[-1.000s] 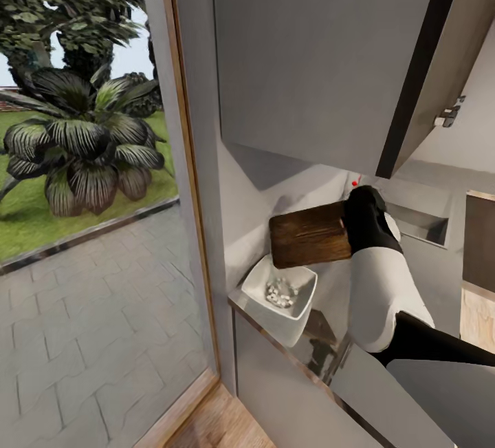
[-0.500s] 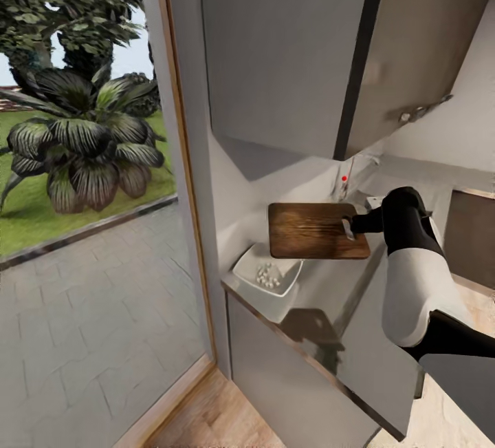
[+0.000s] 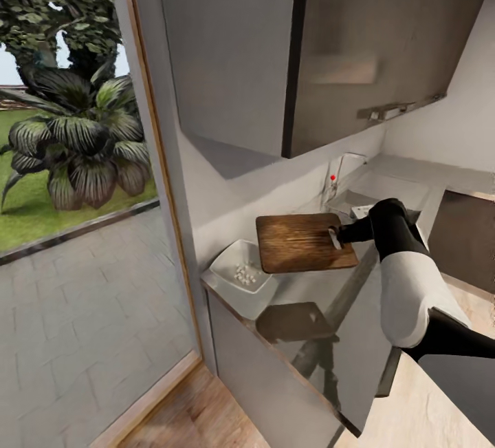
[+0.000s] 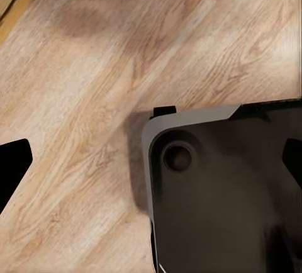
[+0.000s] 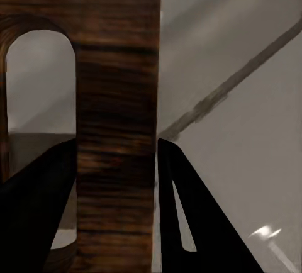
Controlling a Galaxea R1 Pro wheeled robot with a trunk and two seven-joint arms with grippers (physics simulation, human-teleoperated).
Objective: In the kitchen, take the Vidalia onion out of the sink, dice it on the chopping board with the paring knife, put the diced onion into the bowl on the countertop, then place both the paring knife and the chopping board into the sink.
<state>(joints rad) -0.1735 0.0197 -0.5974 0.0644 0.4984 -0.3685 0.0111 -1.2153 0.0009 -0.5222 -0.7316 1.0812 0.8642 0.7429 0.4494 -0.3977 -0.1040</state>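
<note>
Camera panning right since a second ago; chopping board riding airborne over countertop, right gripper clamping its slot end, carrying toward sink at 1 o'clock. Diced onion sitting in bowl at 8 o'clock of board. Right wrist view confirming fingers straddling board. Left wrist view facing wood floor; left gripper state: cannot tell.

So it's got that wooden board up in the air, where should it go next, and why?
Probably carry the chopping board on toward the sink behind it. The right gripper grips the board at its handle-slot end, clear above the countertop, and the diced onion already lies in the bowl, so sinking the board seems due.
</note>
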